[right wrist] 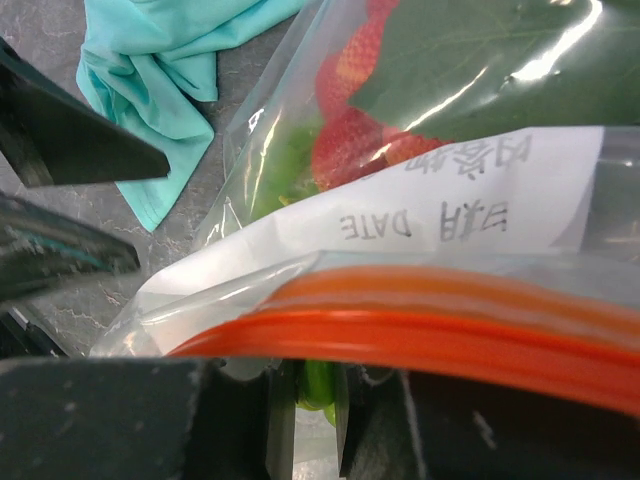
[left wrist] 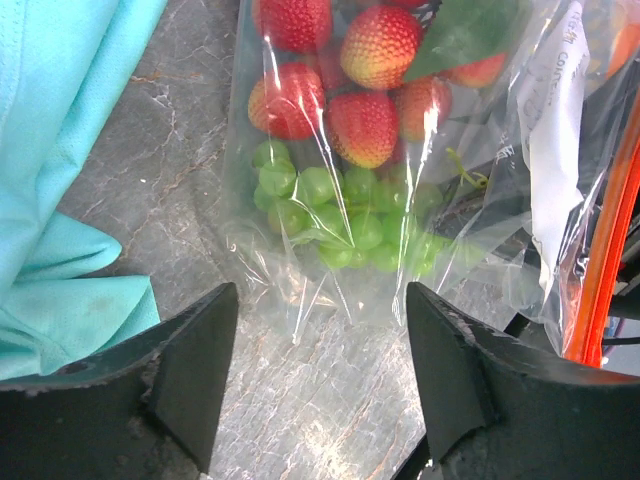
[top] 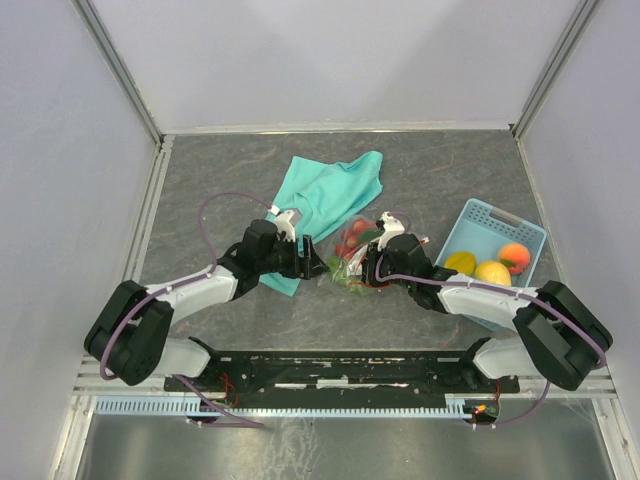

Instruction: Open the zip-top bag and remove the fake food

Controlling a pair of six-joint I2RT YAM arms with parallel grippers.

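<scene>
**Grey marbled table, fruit bag between two grippers**

Grey marbled table (top: 440,180), white walls around it. At left, the left gripper (top: 308,262) moves low over the table with its jaws spread wide. It holds nothing, and the bag's clear bottom edge lies just ahead of its fingers (left wrist: 200,350). A teal cloth (top: 335,185) lies crumpled beside and behind it.

At mid-table, touching the cloth's edge, sits the zip-top bag (top: 350,262). Fake food (left wrist: 340,130) is inside it: strawberries (left wrist: 365,125), green grapes (left wrist: 340,215) and a leaf (left wrist: 465,30).

The right gripper (top: 375,265) is at the bag's orange zip strip (right wrist: 420,330), below a white label (right wrist: 420,215). Its jaws are drawn to a narrow slit. I cannot tell whether they pinch the plastic.

Far right, a blue basket (top: 480,212) holds two yellow fruits (top: 493,272) and a peach (top: 514,256).
</scene>
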